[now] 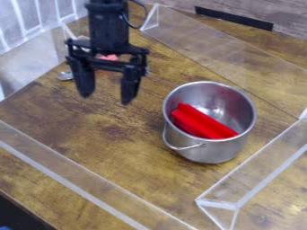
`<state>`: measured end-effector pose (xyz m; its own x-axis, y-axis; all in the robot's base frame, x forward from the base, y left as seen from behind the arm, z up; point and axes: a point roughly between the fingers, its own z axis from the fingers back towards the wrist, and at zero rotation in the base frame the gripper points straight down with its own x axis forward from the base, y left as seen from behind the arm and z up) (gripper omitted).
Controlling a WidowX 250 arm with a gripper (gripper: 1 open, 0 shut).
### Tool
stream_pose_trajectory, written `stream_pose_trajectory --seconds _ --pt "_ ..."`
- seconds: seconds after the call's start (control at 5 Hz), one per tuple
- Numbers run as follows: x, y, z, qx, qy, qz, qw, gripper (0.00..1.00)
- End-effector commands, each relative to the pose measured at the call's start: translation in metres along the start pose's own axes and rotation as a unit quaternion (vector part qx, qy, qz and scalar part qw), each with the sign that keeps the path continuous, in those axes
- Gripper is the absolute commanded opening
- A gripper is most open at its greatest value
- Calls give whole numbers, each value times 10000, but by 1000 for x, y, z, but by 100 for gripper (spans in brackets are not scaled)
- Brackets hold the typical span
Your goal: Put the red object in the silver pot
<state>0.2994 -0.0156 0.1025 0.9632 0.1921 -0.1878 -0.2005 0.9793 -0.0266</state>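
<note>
The red object (pixel 204 121), a flat bright red block, lies tilted inside the silver pot (pixel 211 149), which stands on the wooden table at centre right with its thin wire handle hanging at the front. My gripper (pixel 107 94) hangs to the pot's left, apart from it. Its two black fingers (pixel 85 79) point down and stand wide open with nothing between them.
A small spoon with a pinkish-red handle (pixel 108 57) lies on the table behind the gripper, mostly hidden by it. Clear acrylic walls (pixel 246 184) fence the wooden table (pixel 108 144) on the front, right and back sides.
</note>
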Motion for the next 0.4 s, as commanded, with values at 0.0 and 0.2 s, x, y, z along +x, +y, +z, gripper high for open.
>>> stream_pose_trajectory --seconds 0.0,0.2 --pt "8 -26 15 -199 -341 501 9980 100" --pt "14 -56 18 -361 -467 902 9942 100"
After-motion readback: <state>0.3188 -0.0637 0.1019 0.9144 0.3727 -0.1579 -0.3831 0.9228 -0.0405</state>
